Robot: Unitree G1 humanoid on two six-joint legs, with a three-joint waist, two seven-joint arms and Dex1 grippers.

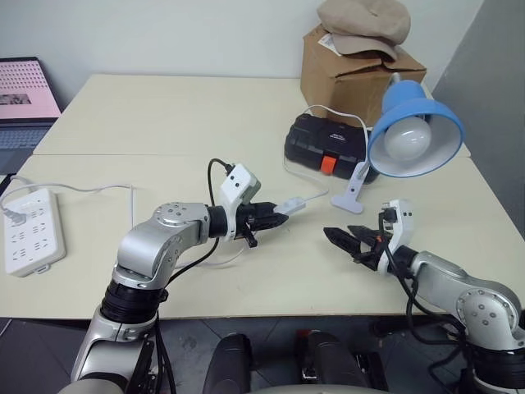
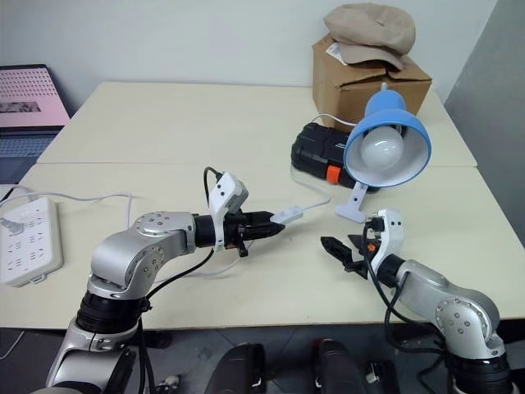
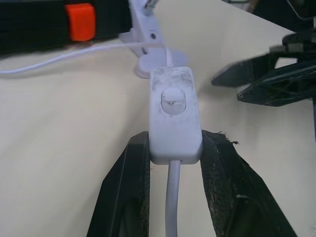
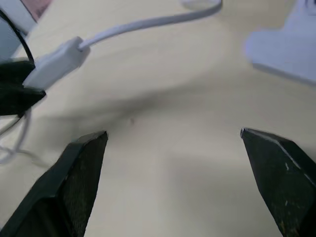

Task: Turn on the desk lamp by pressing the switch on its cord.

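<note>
**Switch pinned in the left claw, right claw wide open beside it**

So the switch (image 3: pixel 172 116) sits well above the table (image 1: pixel 164 115), pinched by its sides between the left claw's (image 1: pixel 271 218) two fingers, rocker button facing up and clear. My read is that's the whole point of the grip: hold the body steady and leave the button exposed so the other arm can press it. The cord (image 3: pixel 173 197) runs back between the fingers, and on the far side it trails toward the desk lamp (image 1: pixel 414 135), which stands clipped-base-down next to a black tool case (image 1: pixel 328 139). Bulb doesn't look lit to me.

The right claw (image 1: pixel 349 240) hangs near the switch, tips aimed at it, not touching, jaws spread wide and holding nothing. A power strip (image 1: pixel 31 230) lies well apart at the table's left edge.
</note>
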